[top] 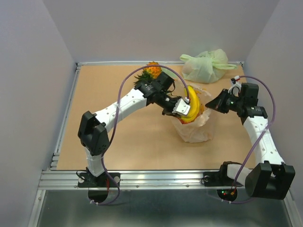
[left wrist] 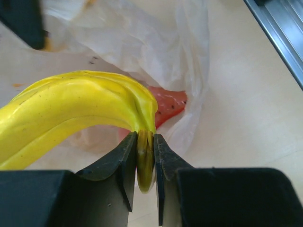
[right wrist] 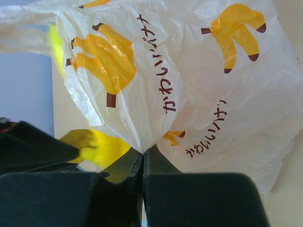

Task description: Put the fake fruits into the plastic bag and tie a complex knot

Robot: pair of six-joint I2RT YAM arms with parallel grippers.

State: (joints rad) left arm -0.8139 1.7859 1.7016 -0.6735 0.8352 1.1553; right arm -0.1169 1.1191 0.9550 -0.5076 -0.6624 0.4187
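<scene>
The left gripper point(left wrist: 145, 144) clamps the stem of the bananas point(left wrist: 71, 104), holding them over the mouth of the bag point(top: 196, 132), inside which a watermelon slice point(left wrist: 168, 104) lies. The right gripper point(right wrist: 142, 158) is pinched shut on a fold of the bag, holding it up. A pineapple point(top: 152, 70) and a green knotted bag point(top: 206, 65) rest near the table's point(top: 132, 142) far edge.

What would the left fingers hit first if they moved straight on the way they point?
Likely the thin plastic bag, just beyond the bananas they hold, with the watermelon slice inside; depth is unclear.
</scene>
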